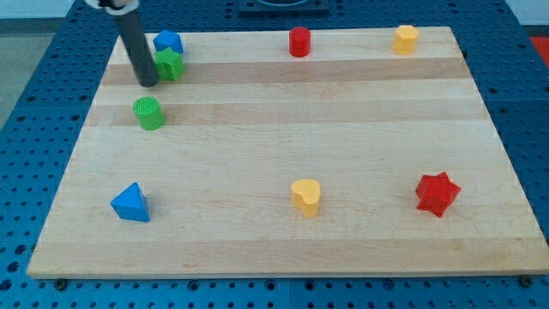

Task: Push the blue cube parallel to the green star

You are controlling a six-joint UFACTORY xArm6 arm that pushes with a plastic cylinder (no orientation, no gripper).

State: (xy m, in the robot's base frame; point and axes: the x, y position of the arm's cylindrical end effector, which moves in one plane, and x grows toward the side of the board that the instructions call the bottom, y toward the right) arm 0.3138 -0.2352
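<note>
A: Where's my tip (147, 83) sitting right now?

B: At the view's upper left, just beside the green star (169, 65) on its left side, perhaps touching it; I can't tell. It's a bare rod, so there is nothing to clench or release, and it holds nothing.

A: And the blue cube (168, 41)?

B: Directly above the star in the view, pressed against it, and close to the top edge of the counter (343, 129).

A: What worries you?

B: Three things, I'd judge. The rod is closer to the star than to the cube, so a careless sweep toward the view's right would shove the star, and the reference moves. Because the two blocks touch, pushing either one may drag the other. And any push toward the view's top could send the cube off the edge.

A: Room to work with?

B: Plenty to the view's right: the top strip is bare as far as the red cylinder (298, 41). Below the star, the green cylinder (149, 112) sits near, so that lane is tighter. The left edge is close too
</note>
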